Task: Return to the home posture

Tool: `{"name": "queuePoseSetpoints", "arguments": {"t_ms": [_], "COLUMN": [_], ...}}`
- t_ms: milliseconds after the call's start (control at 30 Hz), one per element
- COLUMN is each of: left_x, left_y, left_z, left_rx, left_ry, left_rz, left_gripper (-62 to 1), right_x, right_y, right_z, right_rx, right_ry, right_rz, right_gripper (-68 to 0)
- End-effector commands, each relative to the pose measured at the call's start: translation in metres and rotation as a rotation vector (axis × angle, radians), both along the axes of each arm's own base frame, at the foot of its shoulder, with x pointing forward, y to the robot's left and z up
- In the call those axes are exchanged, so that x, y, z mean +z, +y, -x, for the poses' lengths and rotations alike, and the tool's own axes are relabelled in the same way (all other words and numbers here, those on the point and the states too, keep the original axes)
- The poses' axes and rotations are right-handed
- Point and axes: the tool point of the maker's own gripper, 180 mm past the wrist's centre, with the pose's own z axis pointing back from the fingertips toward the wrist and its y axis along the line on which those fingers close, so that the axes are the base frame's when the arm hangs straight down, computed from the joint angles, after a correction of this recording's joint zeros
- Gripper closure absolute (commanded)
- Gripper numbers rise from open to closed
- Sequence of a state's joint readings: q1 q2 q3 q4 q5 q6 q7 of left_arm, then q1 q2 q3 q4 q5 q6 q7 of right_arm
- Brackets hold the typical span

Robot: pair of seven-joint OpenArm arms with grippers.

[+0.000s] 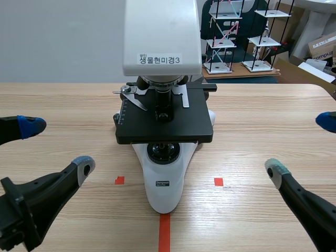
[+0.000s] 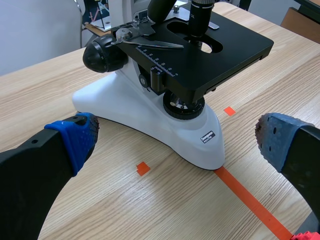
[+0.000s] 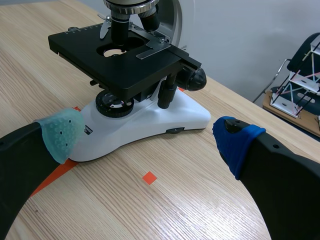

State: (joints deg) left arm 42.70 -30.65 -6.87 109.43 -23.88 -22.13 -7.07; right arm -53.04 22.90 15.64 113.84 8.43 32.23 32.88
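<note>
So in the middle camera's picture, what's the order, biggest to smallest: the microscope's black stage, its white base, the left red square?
1. black stage
2. white base, partly hidden under the stage
3. red square, by far the smallest

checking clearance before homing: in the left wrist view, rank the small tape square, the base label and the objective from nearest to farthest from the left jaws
1. tape square: on the table, below the gap of the open left jaws.
2. base label: on the microscope's foot, farther ahead.
3. objective: above the stage, farthest.
</note>
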Motion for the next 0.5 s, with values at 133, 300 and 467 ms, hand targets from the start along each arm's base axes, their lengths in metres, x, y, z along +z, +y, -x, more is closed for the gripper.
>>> {"name": "queuePoseSetpoints", "arguments": {"t_ms": [133,300,467], "left_x": [0.0094,0.0094,0.0094], "left_y": [-0.0034,-0.0034,-0.0034], "left_z": [0.0001,0.0001,0.0001], "left_rx": [-0.008,-0.008,-0.008], "left_ry": [-0.023,-0.023,-0.023], "left_rz": [0.021,0.021,0.021], "left_gripper": [-62.3,-62.3,-62.3], "right_x": [0.0051,0.0051,0.0051], "right_y": [0.0004,0.0004,0.0004], "right_z": [-0.0022,-0.0022,-0.0022], "right_rx": [0.006,0.006,0.006], "right_ry": [-0.018,-0.018,-0.018], "right_rz": [-0.015,-0.015,-0.015], "right_gripper": [-56.3,-59.6,-67.9]}}
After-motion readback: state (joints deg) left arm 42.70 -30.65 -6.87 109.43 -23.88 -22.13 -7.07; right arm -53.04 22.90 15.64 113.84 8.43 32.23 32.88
